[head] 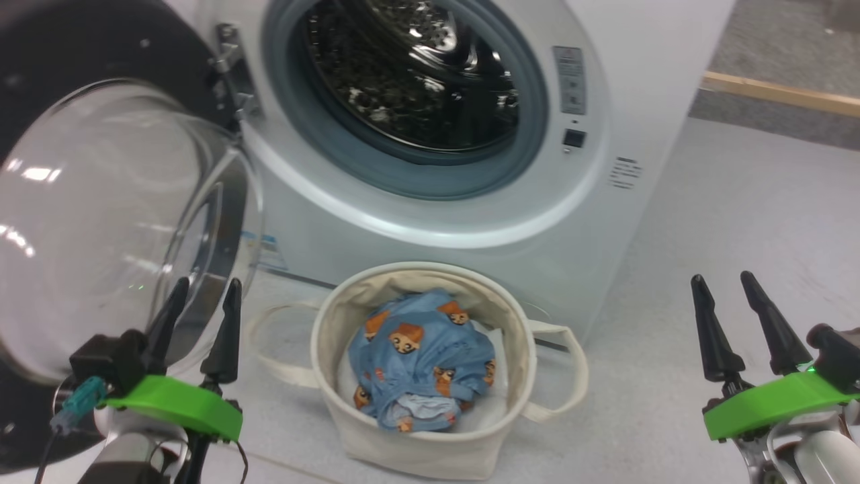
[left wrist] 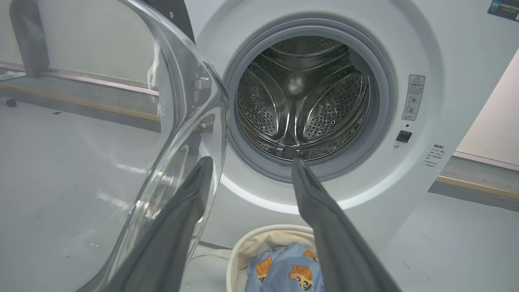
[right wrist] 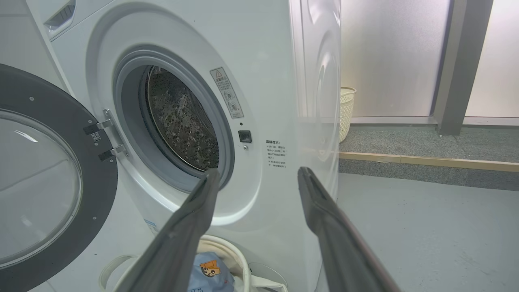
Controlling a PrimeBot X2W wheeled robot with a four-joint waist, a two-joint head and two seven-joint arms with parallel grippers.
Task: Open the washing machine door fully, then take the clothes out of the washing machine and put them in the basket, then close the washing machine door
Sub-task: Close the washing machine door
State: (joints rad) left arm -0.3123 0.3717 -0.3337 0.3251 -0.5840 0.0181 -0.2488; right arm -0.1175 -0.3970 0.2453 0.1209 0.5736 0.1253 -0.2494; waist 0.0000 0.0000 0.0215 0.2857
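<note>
My left gripper is released, its two dark fingers spread with nothing between them. It hangs low on my left, just beside the bulging glass of the washing machine door; I cannot tell whether a finger touches the glass. My right gripper is released too, fingers apart and empty, low on my right, well apart from the washing machine and over the pale floor. The door stands swung open to my left on its hinge, its black rim turned away from the opening. Through the grey gasket I see the perforated steel drum. The basket sits on the floor just in front of the washer, below the opening, between my two grippers. The clothes, light blue with little bear faces, lie bunched inside the basket
</note>
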